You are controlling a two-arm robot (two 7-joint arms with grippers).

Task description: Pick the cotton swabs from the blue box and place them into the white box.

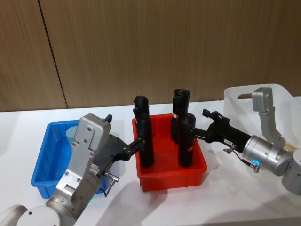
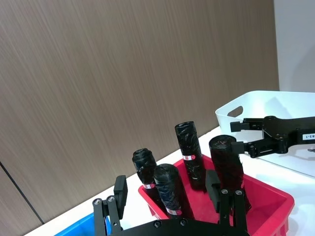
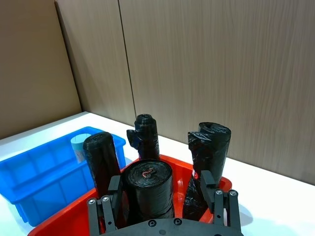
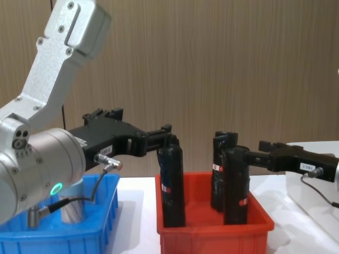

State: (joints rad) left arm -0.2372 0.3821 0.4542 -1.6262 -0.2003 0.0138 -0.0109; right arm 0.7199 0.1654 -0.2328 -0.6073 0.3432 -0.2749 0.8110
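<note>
One jar of cotton swabs [image 1: 73,133] with a pale lid stands in the far end of the blue box [image 1: 44,162], and the right wrist view shows the jar [image 3: 80,146] there too. My left gripper [image 1: 138,137] is open, reaching from over the blue box to the red bin's left black roll [image 4: 172,182]. Coming from the right, my right gripper [image 1: 203,123] is open, its fingers just short of the top of a front black roll [image 3: 147,189]. Behind the right arm stands the white box [image 1: 282,96].
The red bin [image 1: 171,176] sits between the blue box and the white box and holds several tall black rolls. A wooden wall closes the back of the white table [image 1: 235,202]. The left arm's housing [image 4: 58,47] rises above the blue box [image 4: 79,241].
</note>
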